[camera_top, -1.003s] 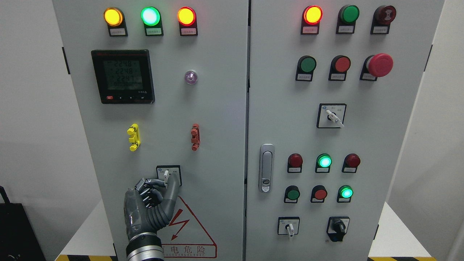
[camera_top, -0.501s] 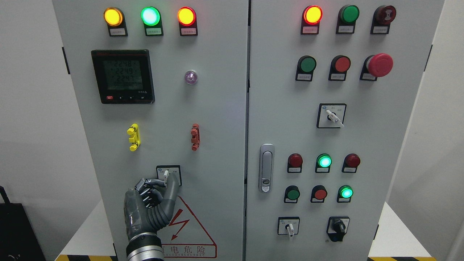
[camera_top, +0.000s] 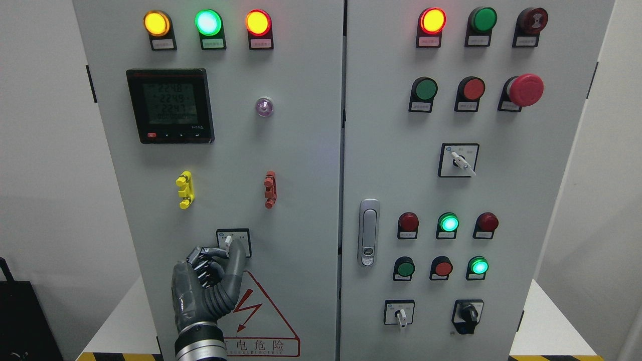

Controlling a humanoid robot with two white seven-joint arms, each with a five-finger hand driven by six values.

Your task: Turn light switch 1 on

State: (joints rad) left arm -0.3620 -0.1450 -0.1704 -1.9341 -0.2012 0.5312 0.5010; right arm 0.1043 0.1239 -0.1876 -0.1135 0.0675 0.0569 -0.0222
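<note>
1. Now the left hand [camera_top: 208,281] is pinching the small white lever of the rotary light switch [camera_top: 228,241], just above its knuckles.
2. Since a second ago, the lever is tilting slightly leftward.
3. Apparently the turn is only beginning.

You see a pale grey cabinet [camera_top: 301,150] with yellow [camera_top: 156,23], green [camera_top: 208,22] and red-rimmed amber lamps [camera_top: 258,22] glowing at upper left. The meter [camera_top: 170,106] is black with a greenish screen. A yellow clip [camera_top: 184,189] and a red clip [camera_top: 270,189] sit below. The left hand [camera_top: 208,286] is dark grey; the warning triangle [camera_top: 263,316] is red-outlined. The mushroom button [camera_top: 525,89] is red.
</note>
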